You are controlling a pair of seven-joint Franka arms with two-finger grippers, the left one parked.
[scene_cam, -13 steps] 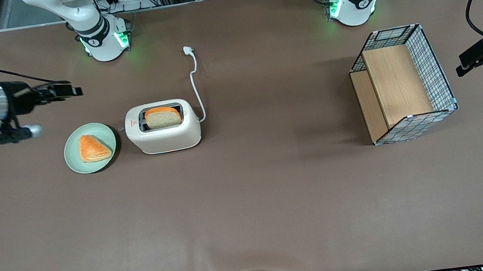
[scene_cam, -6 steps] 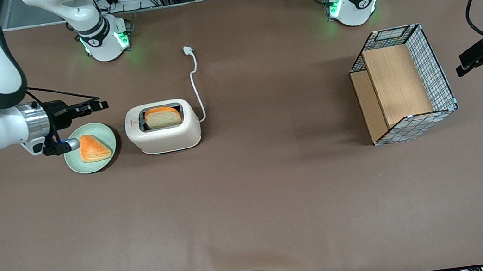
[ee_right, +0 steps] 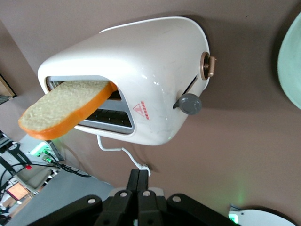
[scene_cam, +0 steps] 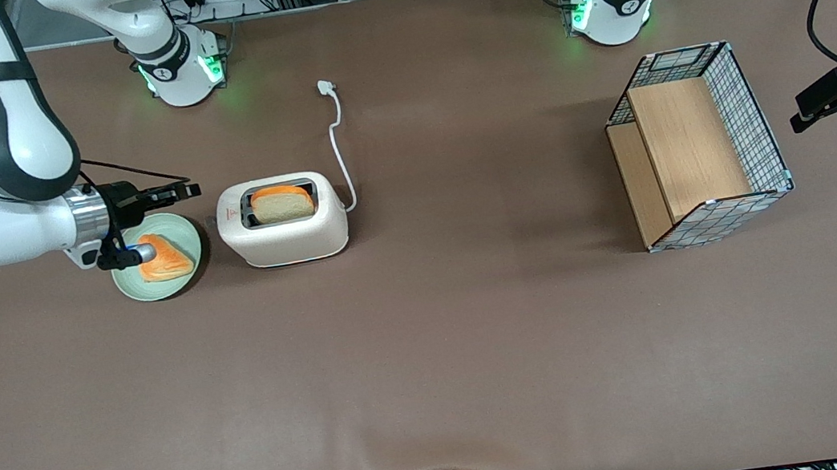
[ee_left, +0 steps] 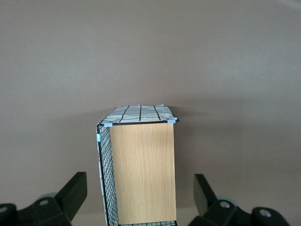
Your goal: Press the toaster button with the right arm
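The cream-white toaster [scene_cam: 282, 221] stands on the brown table with a bread slice [scene_cam: 283, 203] in one slot and a white cord [scene_cam: 339, 144] running away from the front camera. It also shows in the right wrist view [ee_right: 141, 80], with the grey toaster button [ee_right: 189, 103] on its narrow end and a round copper dial [ee_right: 207, 65] beside it. The right arm [scene_cam: 4, 160] reaches over the green plate [scene_cam: 179, 228]. My gripper [scene_cam: 188, 190] is shut and empty, a short gap from the toaster's button end and above it. Its fingertips [ee_right: 140, 175] show pressed together.
The green plate holds a triangular orange bread piece [scene_cam: 164, 258], under the arm's wrist, beside the toaster. A wire basket with wooden panels [scene_cam: 698, 145] stands toward the parked arm's end of the table, also seen in the left wrist view [ee_left: 141, 165].
The right arm has swung in from the table's edge toward the toaster; the gripper has shut and moved down to just short of the toaster's button end.
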